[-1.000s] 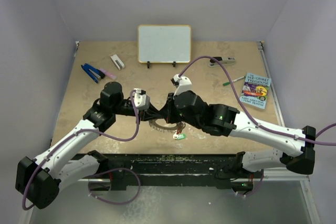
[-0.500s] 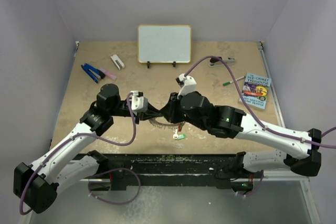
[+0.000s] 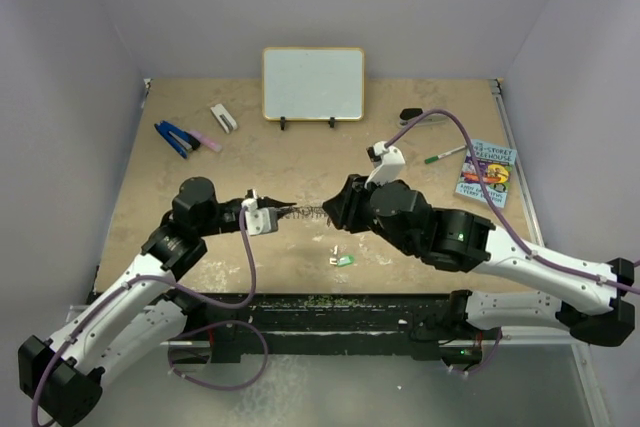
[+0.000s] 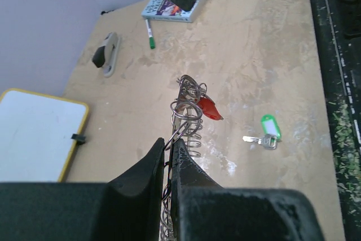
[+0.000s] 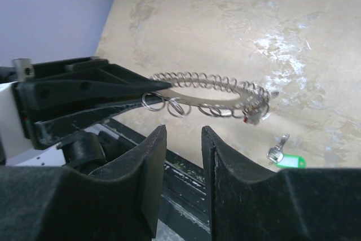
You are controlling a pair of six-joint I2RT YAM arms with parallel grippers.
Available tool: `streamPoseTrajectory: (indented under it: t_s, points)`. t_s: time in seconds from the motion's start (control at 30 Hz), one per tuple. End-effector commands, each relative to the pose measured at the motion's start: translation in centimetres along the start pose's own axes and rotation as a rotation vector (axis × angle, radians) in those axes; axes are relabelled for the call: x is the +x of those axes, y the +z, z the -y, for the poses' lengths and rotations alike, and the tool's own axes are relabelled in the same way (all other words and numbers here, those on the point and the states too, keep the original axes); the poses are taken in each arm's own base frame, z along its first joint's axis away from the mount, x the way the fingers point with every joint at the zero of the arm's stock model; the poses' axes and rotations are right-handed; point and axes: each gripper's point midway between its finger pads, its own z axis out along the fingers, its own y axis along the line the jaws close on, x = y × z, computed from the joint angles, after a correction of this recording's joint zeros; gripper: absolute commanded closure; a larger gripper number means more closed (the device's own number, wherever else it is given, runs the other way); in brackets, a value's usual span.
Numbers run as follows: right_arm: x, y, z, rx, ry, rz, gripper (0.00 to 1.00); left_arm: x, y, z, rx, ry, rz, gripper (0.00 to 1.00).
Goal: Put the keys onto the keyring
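- Keyring [image 4: 189, 118] off the table, near the centre of the top view, lying roughly along the 9-to-3 o'clock line between the two arms.
- Left gripper [image 3: 275, 213] at the ring's 9 o'clock end, jaws clenched on the rim; in the left wrist view, both fingers pinched flat against the metal with the ring standing edge-on beyond them.
- Small wire loops fringing the rim, bunched along its length.
- Red key [image 4: 207, 108] hanging on the ring near its far end, away from the left fingers, clear of the tabletop.
- Right gripper [image 5: 183, 134] at the ring's 3 o'clock end, jaws released with a plain gap between them and nothing inside; ring just beyond the fingertips, not touching them.
- Green key [image 3: 343, 260] flat on the table [image 3: 420, 247] at 6 o'clock of the ring, apart from it and from both grippers.
- Whiteboard [image 3: 312, 83] propped upright at the table's 12 o'clock edge.
- Book [image 3: 486, 172] at 3 o'clock, with a green-capped pen [image 3: 443, 155] just beside it toward 10 o'clock.
- Blue-handled tool [image 3: 177, 137] at 10 o'clock, well apart from the ring.
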Motion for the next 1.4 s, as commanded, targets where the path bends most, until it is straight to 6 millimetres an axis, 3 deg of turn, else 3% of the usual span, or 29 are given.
streamPoseTrajectory:
  t_s: [0.0,0.2,0.37,0.47,0.6,0.73,0.9,1.37]
  points:
    - [0.4,0.4,1.9,0.077,0.004,0.023,0.62,-1.7,-0.7,-2.8,-0.121,0.219,0.031,0.96]
    - [1.9,0.9,2.8,0.105,0.0,-0.014,0.59,-0.8,-0.7,-2.1,-0.066,0.28,-0.013,0.96]
    - [3.7,1.5,4.7,0.176,-0.023,-0.065,0.5,0.0,-0.8,-1.9,-0.051,0.243,-0.053,0.96]
    - [6.1,2.9,7.7,0.252,0.019,-0.165,0.52,1.4,-0.8,-2.3,-0.083,0.163,-0.112,0.96]
    - [11.8,4.7,11.3,0.31,0.067,-0.371,0.62,3.0,-0.9,-2.2,-0.099,0.04,-0.18,0.96]
    - [15.9,6.1,13.1,0.362,0.048,-0.487,0.7,3.8,-1.0,-2.2,-0.12,-0.044,-0.214,0.96]
    - [16.7,7.2,14.0,0.42,0.004,-0.514,0.7,4.7,-1.3,-2.4,-0.162,-0.118,-0.257,0.96]
    - [19.2,7.9,12.5,0.428,-0.016,-0.619,0.65,5.8,-2.6,-3.2,-0.272,-0.186,-0.32,0.96]
